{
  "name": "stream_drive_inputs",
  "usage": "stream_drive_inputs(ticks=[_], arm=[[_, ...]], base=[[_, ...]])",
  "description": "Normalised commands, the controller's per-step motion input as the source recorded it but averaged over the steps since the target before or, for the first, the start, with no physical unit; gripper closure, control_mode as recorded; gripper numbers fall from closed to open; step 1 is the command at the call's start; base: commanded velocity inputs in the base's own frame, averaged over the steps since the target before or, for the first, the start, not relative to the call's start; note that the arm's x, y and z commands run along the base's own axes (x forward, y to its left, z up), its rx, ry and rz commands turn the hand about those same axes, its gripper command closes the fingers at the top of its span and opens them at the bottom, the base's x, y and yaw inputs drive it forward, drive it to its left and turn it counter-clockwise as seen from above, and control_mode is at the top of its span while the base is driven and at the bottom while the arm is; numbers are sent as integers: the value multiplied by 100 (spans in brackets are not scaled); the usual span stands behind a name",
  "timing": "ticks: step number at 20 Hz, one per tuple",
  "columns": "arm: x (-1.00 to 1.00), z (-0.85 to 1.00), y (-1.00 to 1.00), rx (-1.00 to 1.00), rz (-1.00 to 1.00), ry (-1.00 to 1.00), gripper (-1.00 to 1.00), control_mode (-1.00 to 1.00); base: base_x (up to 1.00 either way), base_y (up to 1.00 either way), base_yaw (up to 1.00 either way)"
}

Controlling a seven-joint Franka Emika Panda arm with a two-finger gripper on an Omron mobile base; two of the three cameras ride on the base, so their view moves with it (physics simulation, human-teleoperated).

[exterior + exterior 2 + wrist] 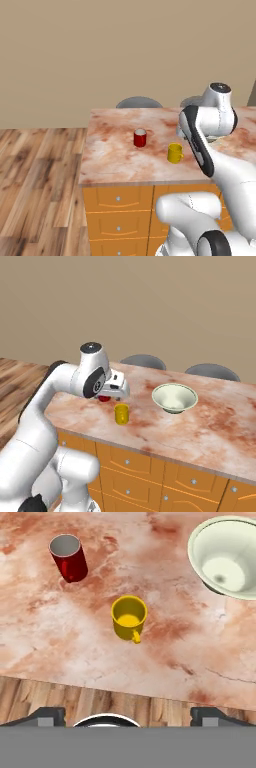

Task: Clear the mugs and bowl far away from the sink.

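Blocking much of the counter in both base views, the white arm hides part of the scene: in the left base view it covers the bowl almost wholly, and in the right base view its wrist covers all but a red sliver of the red mug (pixel 104 398). In the hand view the bowl (pixel 227 558) is cut off by the right edge. Two grey rounded chair backs (pixel 143 361) rise behind the far edge of the counter, their lower parts hidden by it.

Counted, there are two mugs, one bowl, and two chair backs.

The red mug (pixel 140 138) is glossy with a pale inside and stands upright toward the left of the marbled reddish countertop (pixel 110 150). The yellow mug (pixel 129 617) stands upright, near and to the right of the red one, apart from it, close to the near edge; its handle points toward that near edge in the hand view. The bowl (pixel 174 397) is wide and shallow, cream-white inside with a greenish rim, upright, well right of the yellow mug. Orange drawers (pixel 117 200) with small knobs sit below the counter.

The gripper (pixel 128 716) hangs above the counter's near edge with its jaws spread wide, holding nothing, its two dark fingertips (pixel 47 715) apart at the bottom of the hand view.
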Motion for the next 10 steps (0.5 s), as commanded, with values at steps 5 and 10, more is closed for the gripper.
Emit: stream_drive_inputs(ticks=[5, 10], arm=[[-71, 65, 9, -1, -5, -14, -100, -100], [-91, 64, 1, 0, -3, -17, -100, -100]], base=[[0, 0, 0], [0, 0, 0]])
